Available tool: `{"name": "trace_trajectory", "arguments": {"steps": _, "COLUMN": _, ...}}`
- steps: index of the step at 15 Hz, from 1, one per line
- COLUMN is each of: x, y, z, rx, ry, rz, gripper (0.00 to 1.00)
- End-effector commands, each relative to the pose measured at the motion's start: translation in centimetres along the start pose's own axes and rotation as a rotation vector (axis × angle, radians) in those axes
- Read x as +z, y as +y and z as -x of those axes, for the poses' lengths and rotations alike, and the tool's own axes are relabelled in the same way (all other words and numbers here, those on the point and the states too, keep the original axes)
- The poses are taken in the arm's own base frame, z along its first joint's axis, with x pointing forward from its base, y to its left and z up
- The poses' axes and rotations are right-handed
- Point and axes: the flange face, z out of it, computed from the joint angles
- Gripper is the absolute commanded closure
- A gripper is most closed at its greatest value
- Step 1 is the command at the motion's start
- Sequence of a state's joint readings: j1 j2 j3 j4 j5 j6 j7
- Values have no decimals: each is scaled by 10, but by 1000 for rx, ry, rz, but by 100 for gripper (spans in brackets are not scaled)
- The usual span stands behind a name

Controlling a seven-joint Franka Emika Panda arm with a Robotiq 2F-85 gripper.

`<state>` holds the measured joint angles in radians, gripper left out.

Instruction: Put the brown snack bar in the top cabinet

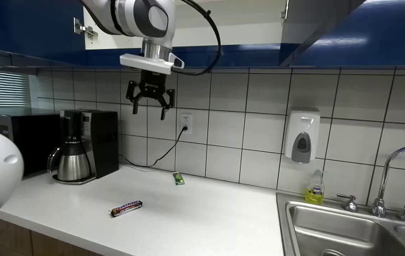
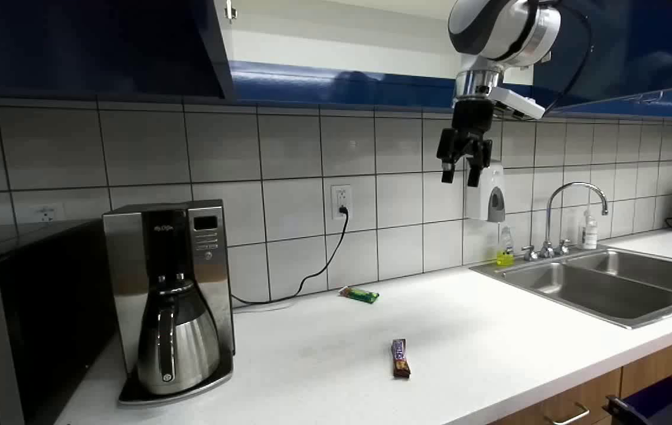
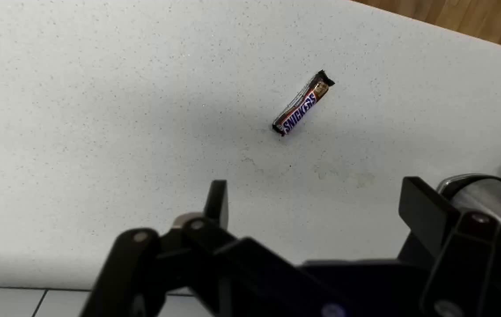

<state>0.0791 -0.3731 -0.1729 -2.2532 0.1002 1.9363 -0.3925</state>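
I had the gripper (image 1: 149,111) spread wide, holding nothing, above the counter (image 1: 206,217); the snack bar (image 1: 126,208) lay nearer the front edge than the back, the cabinet (image 1: 238,54) standing open.

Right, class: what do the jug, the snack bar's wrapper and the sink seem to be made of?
The jug: mostly satin metal, probably steel, from its streaky grey sheen.
The wrapper: likely plastic or foil, printed, its end jagged.
The sink: likely stainless steel, softly reflective grey.
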Motion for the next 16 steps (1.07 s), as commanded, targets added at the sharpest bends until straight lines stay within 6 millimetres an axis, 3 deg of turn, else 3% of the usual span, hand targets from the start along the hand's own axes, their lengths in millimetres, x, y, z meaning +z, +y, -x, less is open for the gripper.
{"name": "trace_trajectory", "arguments": {"steps": 1, "x": 0, "y": 0, "z": 0, "rx": 0, "ry": -2, "rz": 0, "gripper": 0}}
{"name": "trace_trajectory", "arguments": {"steps": 6, "x": 0, "y": 0, "z": 0, "rx": 0, "ry": -2, "rz": 0, "gripper": 0}}
{"name": "trace_trajectory", "arguments": {"steps": 9, "x": 7, "y": -11, "z": -3, "rx": 31, "ry": -15, "rz": 11, "gripper": 0}}
{"name": "trace_trajectory", "arguments": {"steps": 13, "x": 39, "y": -44, "z": -5, "rx": 76, "ry": -48, "rz": 30, "gripper": 0}}
{"name": "trace_trajectory", "arguments": {"steps": 16, "x": 73, "y": -67, "z": -5, "rx": 114, "ry": -78, "rz": 55, "gripper": 0}}
